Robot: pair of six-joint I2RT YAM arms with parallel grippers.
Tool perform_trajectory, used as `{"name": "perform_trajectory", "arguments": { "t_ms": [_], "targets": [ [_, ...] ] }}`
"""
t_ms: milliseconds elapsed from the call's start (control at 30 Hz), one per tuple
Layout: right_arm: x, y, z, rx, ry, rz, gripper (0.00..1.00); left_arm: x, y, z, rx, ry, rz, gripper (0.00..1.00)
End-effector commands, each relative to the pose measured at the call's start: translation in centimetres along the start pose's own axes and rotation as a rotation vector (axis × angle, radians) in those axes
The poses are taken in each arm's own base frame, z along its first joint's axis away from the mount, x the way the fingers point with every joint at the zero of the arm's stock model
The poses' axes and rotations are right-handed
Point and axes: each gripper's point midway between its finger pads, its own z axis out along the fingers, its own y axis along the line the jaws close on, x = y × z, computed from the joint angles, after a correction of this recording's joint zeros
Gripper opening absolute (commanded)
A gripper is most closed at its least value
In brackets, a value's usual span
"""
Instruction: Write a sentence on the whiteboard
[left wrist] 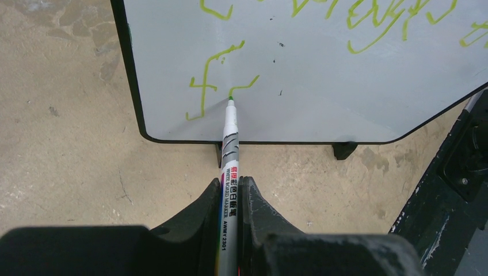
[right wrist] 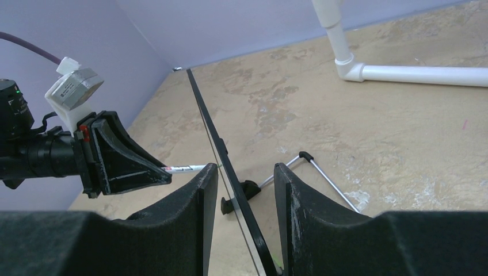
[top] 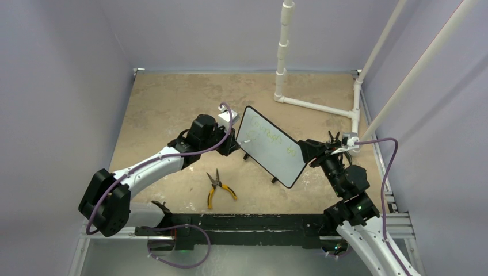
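Observation:
The whiteboard [top: 267, 146] stands tilted at mid-table on its black feet. In the left wrist view the whiteboard [left wrist: 334, 86] carries the sentence [left wrist: 368, 23] in green scrawl, with a second row [left wrist: 216, 80] started at the lower left. My left gripper [left wrist: 231, 187] is shut on a grey whiteboard marker [left wrist: 231, 149], whose green tip touches the board at the second row. My right gripper [right wrist: 244, 169] straddles the board's right edge [right wrist: 230, 167]. Its left fingertip is against the front face and its right finger against the back. Both grippers also show in the top view, the left [top: 233, 141] and the right [top: 305, 150].
Yellow-handled pliers [top: 217, 187] lie on the table in front of the board. A white PVC pipe frame [top: 313, 104] stands at the back right. The board's wire prop leg [right wrist: 322, 172] juts out behind it. Purple walls close in the table on three sides.

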Motion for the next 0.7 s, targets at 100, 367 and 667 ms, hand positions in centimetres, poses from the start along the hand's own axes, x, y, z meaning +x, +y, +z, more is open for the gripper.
{"name": "perform_trajectory", "arguments": {
  "t_ms": [100, 367, 667],
  "targets": [
    [-1.1, 0.4, 0.0, -0.011, -0.039, -0.005, 0.43, -1.9, -2.0, 0.4, 0.088, -0.053, 0.025, 0.0],
    [-1.2, 0.4, 0.0, -0.011, -0.041, -0.005, 0.44, -3.2, -2.1, -0.1, 0.082, -0.1, 0.033, 0.0],
    [-1.1, 0.5, 0.0, -0.013, -0.04, -0.005, 0.43, -3.8, -1.6, -0.7, 0.045, -0.133, 0.032, 0.0]
  ]
}}
